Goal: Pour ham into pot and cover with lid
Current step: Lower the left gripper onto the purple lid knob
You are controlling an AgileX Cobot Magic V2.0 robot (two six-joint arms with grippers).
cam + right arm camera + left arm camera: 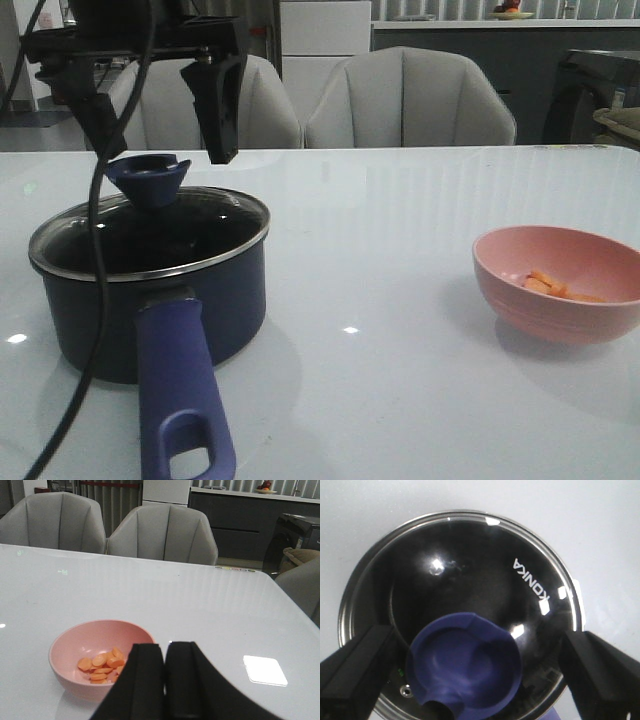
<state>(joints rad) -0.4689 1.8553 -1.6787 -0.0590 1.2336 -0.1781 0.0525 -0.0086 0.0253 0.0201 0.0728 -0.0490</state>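
The dark navy pot [150, 310] stands at the left of the table, its purple-blue handle [180, 400] pointing toward me. The glass lid [200, 215] with a metal rim sits on the pot, its blue knob [148, 178] up. My left gripper [160, 125] is open just above the knob, one finger on each side and neither touching it; in the left wrist view it [477, 675] straddles the knob [465, 665] over the lid [470, 565]. The ham lies in the pink bowl [560, 315] at the right. My right gripper [165, 647] is shut and empty beside the bowl [70, 675] and the ham [102, 662].
Grey chairs [410, 100] stand behind the table's far edge. A black cable [95, 300] hangs in front of the pot. The white table [380, 260] lies bare between pot and bowl. My right gripper is out of the front view.
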